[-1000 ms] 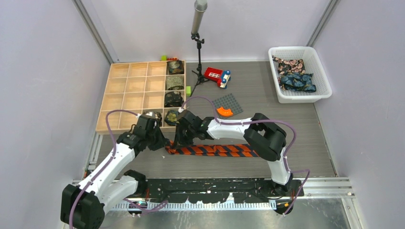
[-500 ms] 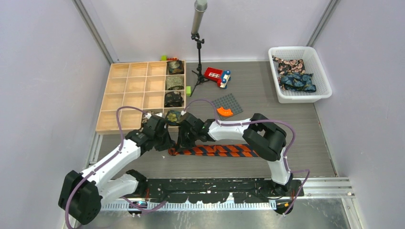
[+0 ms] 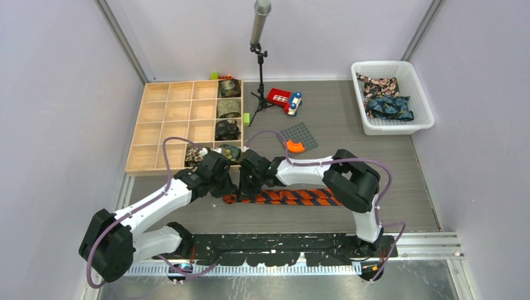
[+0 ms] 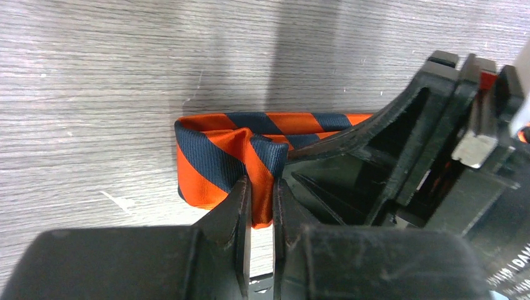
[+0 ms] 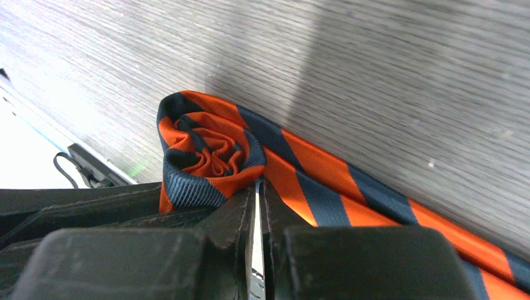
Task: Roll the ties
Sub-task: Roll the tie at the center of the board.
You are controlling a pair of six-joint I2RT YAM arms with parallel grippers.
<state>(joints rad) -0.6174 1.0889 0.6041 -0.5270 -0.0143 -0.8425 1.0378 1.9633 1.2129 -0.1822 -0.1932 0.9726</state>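
The orange-and-black striped tie (image 3: pixel 294 197) lies flat along the table's near middle, its left end curled into a small roll (image 5: pixel 206 156). My left gripper (image 3: pixel 226 189) is shut on a fold of that end (image 4: pixel 206 169), with fabric pinched between the jaws (image 4: pixel 261 187). My right gripper (image 3: pixel 247 187) sits just right of it, jaws shut at the roll's edge (image 5: pixel 258 186), where the flat tie runs off to the right. Several rolled dark ties (image 3: pixel 227 109) sit in the wooden tray. Dark floral ties (image 3: pixel 387 105) lie in the white basket.
The wooden compartment tray (image 3: pixel 169 119) stands at the back left, close behind both grippers. A red toy car (image 3: pixel 284 100), a grey studded plate (image 3: pixel 301 134) with an orange piece and a black stand (image 3: pixel 259 69) are behind. The white basket (image 3: pixel 417 119) is at the back right.
My left gripper has moved right toward the right gripper. The tie's left end has shifted right with it and curled tighter. The right gripper has edged slightly right.
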